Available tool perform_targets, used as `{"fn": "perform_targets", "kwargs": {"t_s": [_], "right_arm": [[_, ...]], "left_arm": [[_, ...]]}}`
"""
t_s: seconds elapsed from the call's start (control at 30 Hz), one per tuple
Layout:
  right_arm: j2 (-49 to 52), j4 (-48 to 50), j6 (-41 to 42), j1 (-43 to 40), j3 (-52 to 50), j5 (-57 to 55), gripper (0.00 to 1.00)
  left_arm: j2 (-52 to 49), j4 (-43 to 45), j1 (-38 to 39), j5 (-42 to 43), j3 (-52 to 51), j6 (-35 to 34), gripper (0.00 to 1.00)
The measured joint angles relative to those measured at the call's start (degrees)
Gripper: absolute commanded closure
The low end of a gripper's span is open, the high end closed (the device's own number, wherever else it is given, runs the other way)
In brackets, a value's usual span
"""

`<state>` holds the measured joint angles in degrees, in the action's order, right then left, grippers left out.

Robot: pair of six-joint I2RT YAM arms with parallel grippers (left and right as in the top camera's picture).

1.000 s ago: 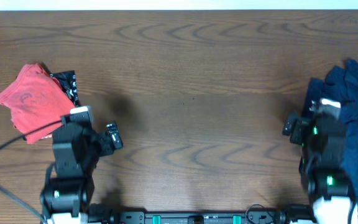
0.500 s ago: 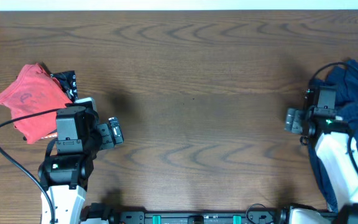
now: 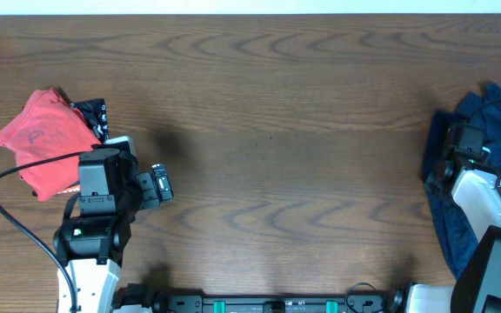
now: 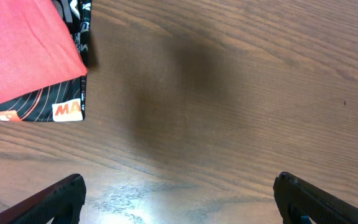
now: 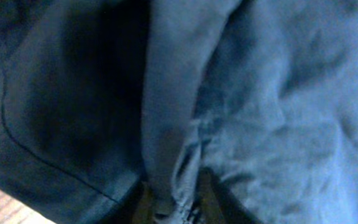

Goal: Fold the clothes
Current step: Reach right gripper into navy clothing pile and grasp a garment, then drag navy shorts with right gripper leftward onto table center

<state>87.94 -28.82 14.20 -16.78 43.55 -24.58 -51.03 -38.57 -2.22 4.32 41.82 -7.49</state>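
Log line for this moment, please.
left tool: open, empty | right tool: shut on navy clothes | clothes state: crumpled, not yet folded

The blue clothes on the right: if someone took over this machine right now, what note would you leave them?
Left gripper: open, empty, over bare table beside the red cloth.
Right gripper: pinched shut on a fold of the navy clothes.
Navy clothes: crumpled heap at the table's right edge.
Red cloth: far left, lying on a black printed garment.
Done: none of the heap is folded.
Left to do: probably pull the navy piece to the middle, spread it flat, fold it.
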Motion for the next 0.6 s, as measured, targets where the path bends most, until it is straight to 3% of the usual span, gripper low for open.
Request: {"fn": "perform_targets", "kwargs": {"t_s": [0.2,0.33,0.6], "right_arm": [[-1.4,-1.8,0.5,0.0,1.7,0.4,0.99],[-7.1,-5.3,-0.6,-0.2,9.5,2.7,0.99],[-17.9,-6.6,-14.0,1.2,26.8,31.0,0.99]], "left_arm": [[0.0,0.0,0.0,0.0,0.0,0.0,0.02],[0.0,0.0,0.0,0.0,0.0,0.0,0.02],[0.0,0.0,0.0,0.0,0.0,0.0,0.02]]}}
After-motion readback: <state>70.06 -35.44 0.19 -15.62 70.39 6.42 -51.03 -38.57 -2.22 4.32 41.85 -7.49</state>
